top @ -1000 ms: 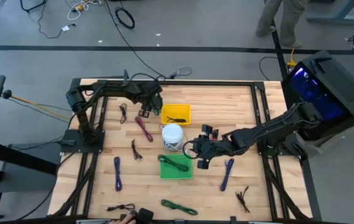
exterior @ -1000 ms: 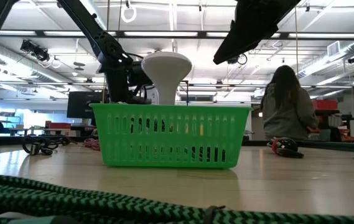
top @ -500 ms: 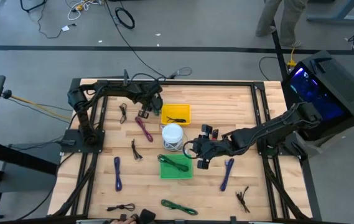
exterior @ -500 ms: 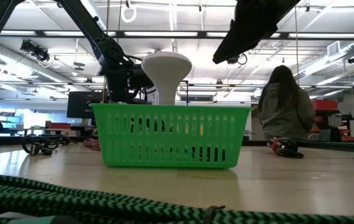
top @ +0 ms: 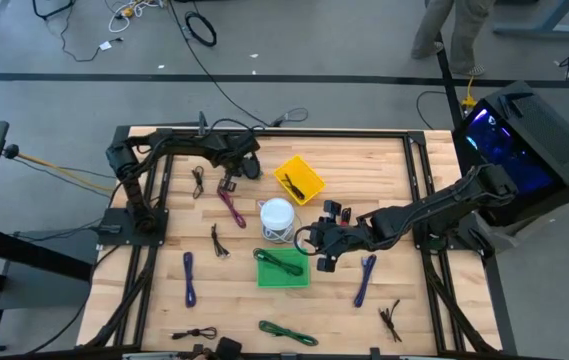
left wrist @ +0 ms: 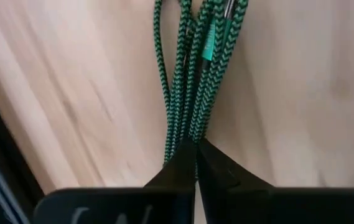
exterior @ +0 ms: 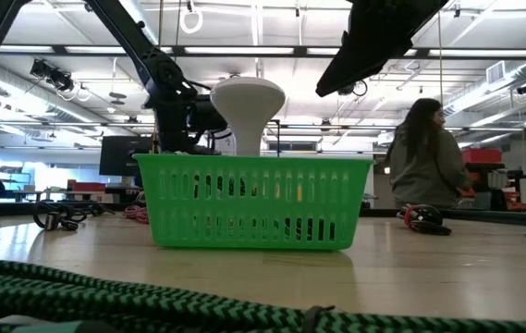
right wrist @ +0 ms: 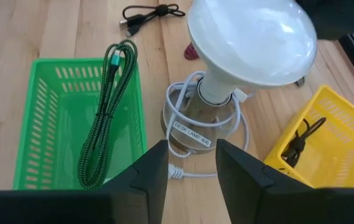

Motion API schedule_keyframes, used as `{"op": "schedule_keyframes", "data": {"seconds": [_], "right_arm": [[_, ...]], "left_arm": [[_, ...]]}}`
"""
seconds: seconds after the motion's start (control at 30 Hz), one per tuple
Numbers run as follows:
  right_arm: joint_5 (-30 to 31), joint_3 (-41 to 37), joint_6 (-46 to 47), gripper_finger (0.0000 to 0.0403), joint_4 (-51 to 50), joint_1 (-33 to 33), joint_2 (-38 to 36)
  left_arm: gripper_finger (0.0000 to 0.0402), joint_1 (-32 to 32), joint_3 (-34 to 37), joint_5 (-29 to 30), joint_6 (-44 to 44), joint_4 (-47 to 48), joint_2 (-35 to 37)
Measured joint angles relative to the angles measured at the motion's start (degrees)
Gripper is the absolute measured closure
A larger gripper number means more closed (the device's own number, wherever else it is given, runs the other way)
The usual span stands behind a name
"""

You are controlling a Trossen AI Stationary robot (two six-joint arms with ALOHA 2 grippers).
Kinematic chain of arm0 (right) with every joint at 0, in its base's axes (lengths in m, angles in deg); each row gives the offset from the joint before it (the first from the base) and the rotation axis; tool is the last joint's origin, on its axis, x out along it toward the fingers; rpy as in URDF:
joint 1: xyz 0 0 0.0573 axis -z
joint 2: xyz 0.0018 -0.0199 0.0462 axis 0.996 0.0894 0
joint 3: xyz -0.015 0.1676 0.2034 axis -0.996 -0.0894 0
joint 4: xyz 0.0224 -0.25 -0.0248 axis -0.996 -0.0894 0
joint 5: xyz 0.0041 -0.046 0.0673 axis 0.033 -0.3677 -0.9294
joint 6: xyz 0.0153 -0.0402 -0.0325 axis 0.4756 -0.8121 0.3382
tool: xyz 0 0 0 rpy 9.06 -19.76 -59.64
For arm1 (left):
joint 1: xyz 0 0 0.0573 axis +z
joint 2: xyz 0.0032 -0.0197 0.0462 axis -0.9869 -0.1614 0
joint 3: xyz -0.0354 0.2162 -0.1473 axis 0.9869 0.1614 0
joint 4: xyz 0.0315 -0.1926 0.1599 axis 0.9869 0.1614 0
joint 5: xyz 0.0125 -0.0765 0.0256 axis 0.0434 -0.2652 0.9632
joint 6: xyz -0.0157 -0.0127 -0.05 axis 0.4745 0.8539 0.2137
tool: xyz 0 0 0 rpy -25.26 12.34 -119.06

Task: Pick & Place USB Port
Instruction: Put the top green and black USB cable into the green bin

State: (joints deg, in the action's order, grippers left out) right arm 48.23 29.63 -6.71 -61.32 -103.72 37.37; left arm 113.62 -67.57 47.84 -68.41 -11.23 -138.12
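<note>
**Yellow bin (top: 286, 170) skewed; left hand (top: 247, 167) closed on nothing**

High view: bin has swung askew within the last second. Left hand, spread then, is now pressed together at the surface's (top: 364, 170) 11 o'clock. No USB port lies free at the hand's 8 o'clock, just beside it. Right hand (top: 320, 247) waits spread, mid-surface.
Low view: port not visible.
Left wrist view: green braided cable (left wrist: 189, 81) ahead.
Best practice, probably: reopen, straddle the port's long sides.
</note>
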Motion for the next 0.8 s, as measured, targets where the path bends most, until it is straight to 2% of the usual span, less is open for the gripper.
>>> {"op": "schedule_keyframes", "data": {"seconds": [0.1, 0.3, 0.53, 0.67, 0.8], "right_arm": [[0.43, -0.25, -0.36, 0.0268, 0.82, 0.04, 0.00], [1.99, -0.30, -0.46, 0.0268, 0.76, 0.05, 0.00], [5.37, -0.34, -0.28, 0.0268, -0.25, 0.67, 0.00], [8.66, -0.36, 0.05, 0.0268, -1.95, 2.48, -0.01], [9.05, -0.38, 0.24, 0.0268, -2.85, 4.51, -0.25]], "left_arm": [[0.0400, 0.30, 0.20, 1.76, 2.61, 3.58, 1.61], [0.0400, 1.94, 0.19, 2.18, 8.40, 3.12, 7.31], [0.0401, 3.67, 0.08, -2.36, 16.93, 3.22, 17.56], [0.0401, 3.16, 0.01, -7.19, 25.19, 6.81, 25.30], [0.0401, 0.15, -0.01, -10.60, 34.57, 12.43, 32.78]]}}
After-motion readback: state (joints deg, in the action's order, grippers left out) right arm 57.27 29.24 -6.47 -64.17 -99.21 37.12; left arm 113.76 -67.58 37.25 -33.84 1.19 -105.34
